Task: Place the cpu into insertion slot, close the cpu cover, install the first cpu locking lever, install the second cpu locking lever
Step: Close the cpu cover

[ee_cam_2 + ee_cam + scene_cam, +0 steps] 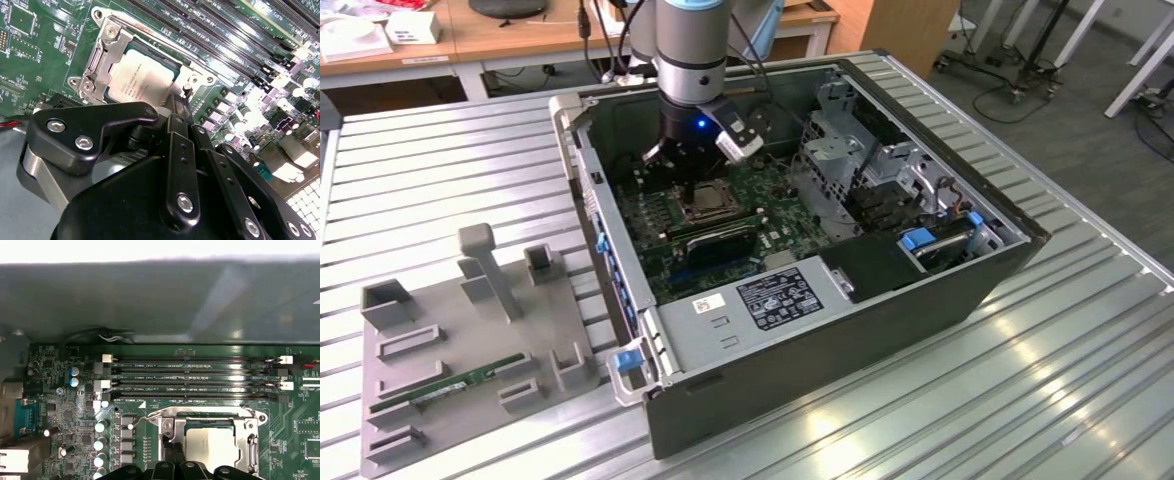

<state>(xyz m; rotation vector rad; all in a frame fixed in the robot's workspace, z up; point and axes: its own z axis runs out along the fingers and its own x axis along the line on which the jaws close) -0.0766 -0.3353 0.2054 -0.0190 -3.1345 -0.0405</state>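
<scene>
The cpu (142, 75) lies flat in its socket on the green motherboard, silver top up; it also shows in the first wrist view (207, 444) and the exterior view (707, 203). The cpu cover (106, 47), a silvery frame, lies down around it (210, 414). A thin wire lever (137, 420) sticks out beside the socket. My gripper (174, 106) hangs just above the socket's edge, inside the open computer case (691, 178). Its black fingers (170, 455) are shut together with nothing between them.
Long black memory slots (200, 375) run beside the socket. The case wall (150, 300) rises behind them. A drive cage (854, 160) and power supply (774, 295) fill the case's other end. A grey fixture plate (467, 300) holding a green memory stick (454, 383) sits at the exterior view's left.
</scene>
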